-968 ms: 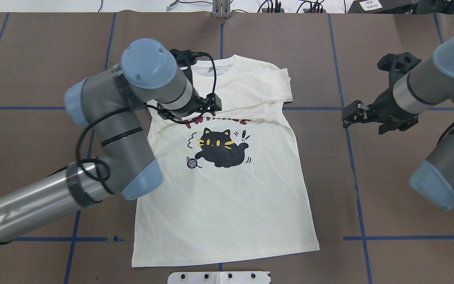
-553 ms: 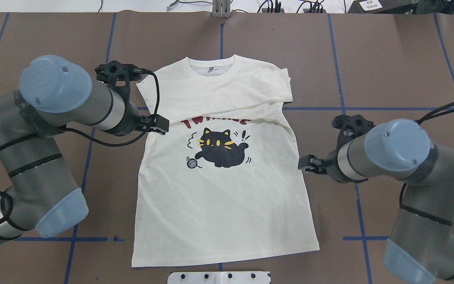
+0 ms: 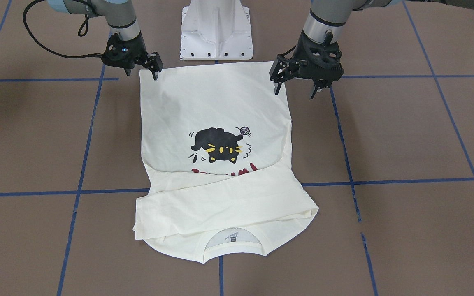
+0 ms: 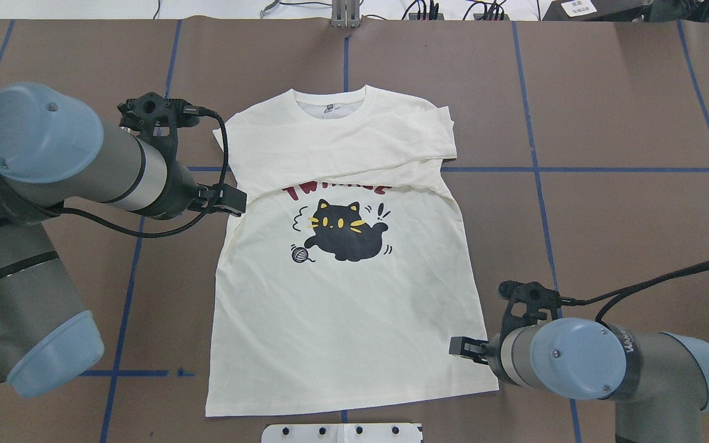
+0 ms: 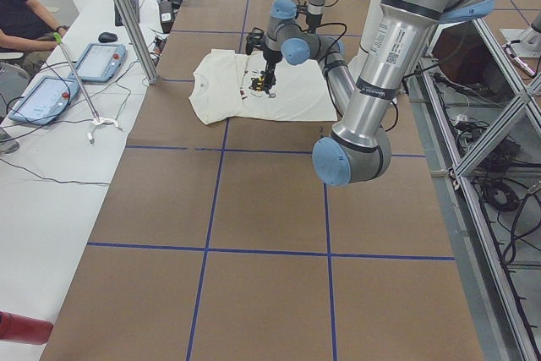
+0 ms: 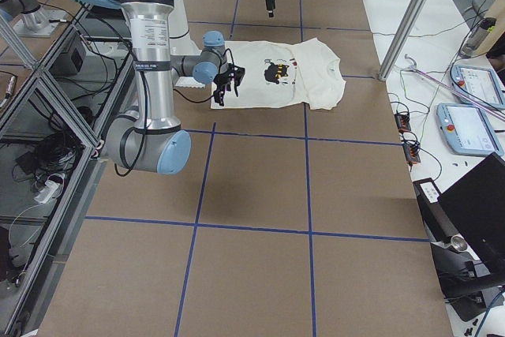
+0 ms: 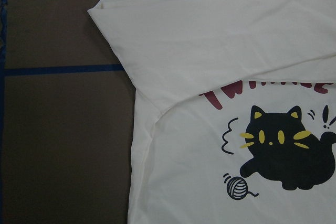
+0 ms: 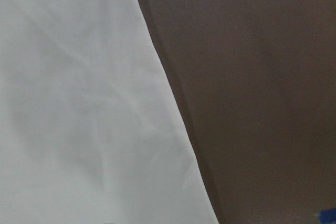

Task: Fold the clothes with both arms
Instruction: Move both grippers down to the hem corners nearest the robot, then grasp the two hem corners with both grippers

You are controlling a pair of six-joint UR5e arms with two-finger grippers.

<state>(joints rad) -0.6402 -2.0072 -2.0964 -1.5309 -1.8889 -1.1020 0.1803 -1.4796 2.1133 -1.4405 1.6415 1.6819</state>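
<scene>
The cream long-sleeved T-shirt [image 4: 354,307] lies flat, print side up, with the collar at the far side. Both sleeves are folded across the chest and cover part of the red lettering above the black cat [image 4: 342,231]. In the front-facing view the shirt [image 3: 216,107] has its hem towards the robot. My right gripper [image 3: 142,75] is open and low at the hem corner on my right. Its wrist view shows the shirt's side edge [image 8: 79,103] close up. My left gripper [image 3: 295,90] is open, empty and high over the shirt's left side. Its wrist view looks down on the left shoulder [image 7: 210,77].
The white pedestal base [image 3: 216,28] stands just behind the hem. Blue tape lines [image 4: 533,169] cross the brown table. Beyond the far side, a white bench carries tablets [image 5: 101,61], with a metal post [image 5: 127,14] beside it and a seated person [image 5: 17,6].
My left arm swung from over the collar to the shirt's left side. My right arm came in and moved along the shirt's right edge down to the hem corner. The shirt has not moved.
</scene>
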